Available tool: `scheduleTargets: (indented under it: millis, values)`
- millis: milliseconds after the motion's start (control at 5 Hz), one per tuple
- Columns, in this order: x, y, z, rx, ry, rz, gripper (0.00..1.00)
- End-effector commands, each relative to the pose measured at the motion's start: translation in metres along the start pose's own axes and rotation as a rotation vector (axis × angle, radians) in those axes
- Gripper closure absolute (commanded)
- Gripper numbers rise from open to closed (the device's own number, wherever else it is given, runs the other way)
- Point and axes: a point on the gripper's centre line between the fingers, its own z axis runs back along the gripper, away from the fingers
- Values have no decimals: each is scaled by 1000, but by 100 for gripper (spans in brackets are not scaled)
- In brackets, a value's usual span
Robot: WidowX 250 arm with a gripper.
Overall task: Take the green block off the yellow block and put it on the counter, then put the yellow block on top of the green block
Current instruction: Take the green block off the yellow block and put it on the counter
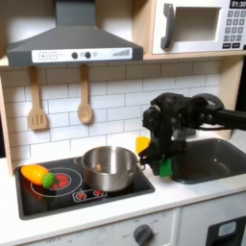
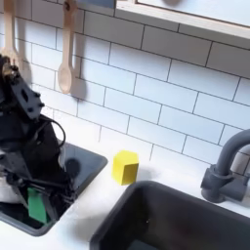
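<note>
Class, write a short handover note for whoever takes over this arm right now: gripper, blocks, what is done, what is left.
Gripper: shut on the green block, low at the stovetop's edge in the second exterior view.
Yellow block: alone on the counter, between stovetop and sink.
Done: green block is off the yellow block.
Left: set the green block on the counter, release, then put the yellow block on top of it.

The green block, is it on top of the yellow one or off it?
Off it. In the second exterior view the green block sits low in the gripper, apart from the yellow block, which stands alone on the counter.
</note>
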Motion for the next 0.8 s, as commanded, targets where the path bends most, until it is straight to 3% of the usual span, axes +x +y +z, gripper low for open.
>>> scheduleTargets:
  millis: [0, 600]
  values:
    - [12, -8, -7, 4, -28, 7, 100]
    - [19, -5, -36, 66, 24, 6, 100]
